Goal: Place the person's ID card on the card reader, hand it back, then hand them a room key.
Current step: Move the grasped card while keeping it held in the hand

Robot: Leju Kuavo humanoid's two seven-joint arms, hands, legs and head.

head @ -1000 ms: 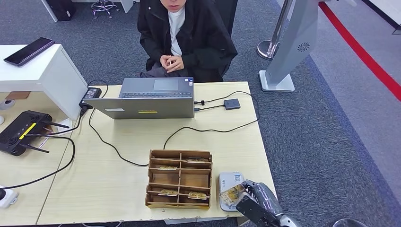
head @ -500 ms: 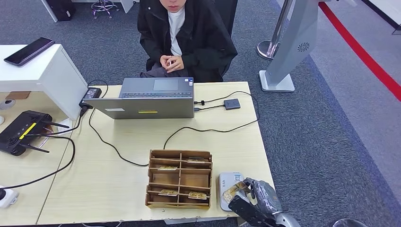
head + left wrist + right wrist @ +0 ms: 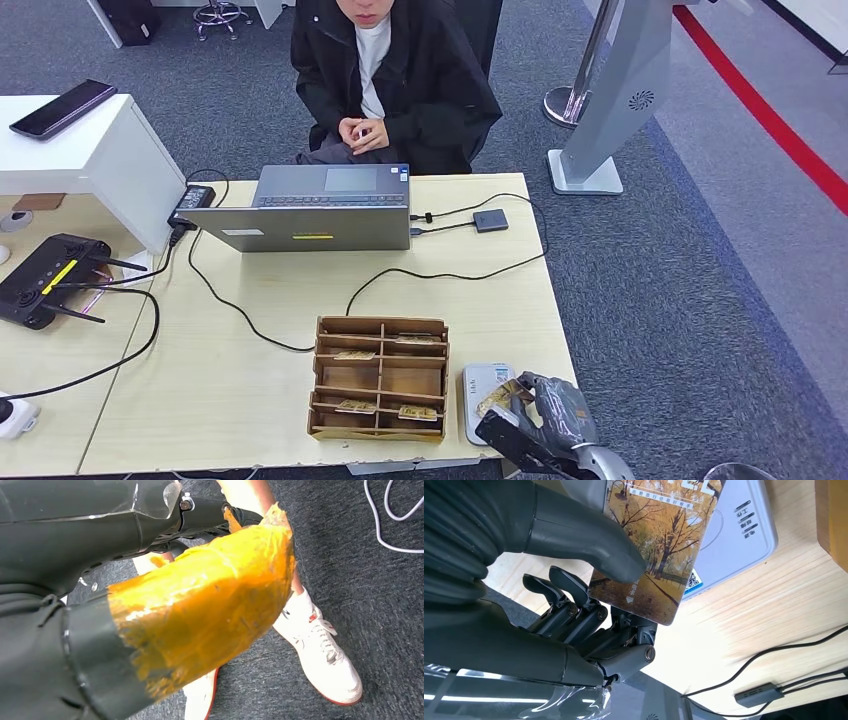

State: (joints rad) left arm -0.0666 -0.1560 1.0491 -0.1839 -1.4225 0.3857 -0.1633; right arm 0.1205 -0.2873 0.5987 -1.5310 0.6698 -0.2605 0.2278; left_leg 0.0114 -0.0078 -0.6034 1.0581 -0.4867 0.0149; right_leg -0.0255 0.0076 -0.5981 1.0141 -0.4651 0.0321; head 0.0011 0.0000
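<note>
My right hand (image 3: 543, 418) is at the table's front right corner and pinches a card with an autumn-tree picture (image 3: 496, 398) between thumb and fingers. The card hangs tilted over the near end of the white card reader (image 3: 476, 382); I cannot tell whether it touches. In the right wrist view the thumb (image 3: 589, 540) presses on the card (image 3: 655, 545), which covers part of the reader (image 3: 740, 534). A wooden divided box (image 3: 380, 378) with several room key cards (image 3: 355, 406) stands left of the reader. My left hand (image 3: 200, 605), its thumb wrapped in orange tape, hangs over the floor and holds nothing.
A person in a dark jacket sits behind the table with hands (image 3: 362, 130) clasped. An open laptop (image 3: 312, 212) stands at the far edge, with black cables and a small black box (image 3: 490, 219) to its right. A black router (image 3: 45, 275) lies left. White shoes (image 3: 325, 655) stand below my left hand.
My right hand has shifted slightly to the right and away from the table's front edge with the card, which is now nearer the reader's right side. The person has not moved.
</note>
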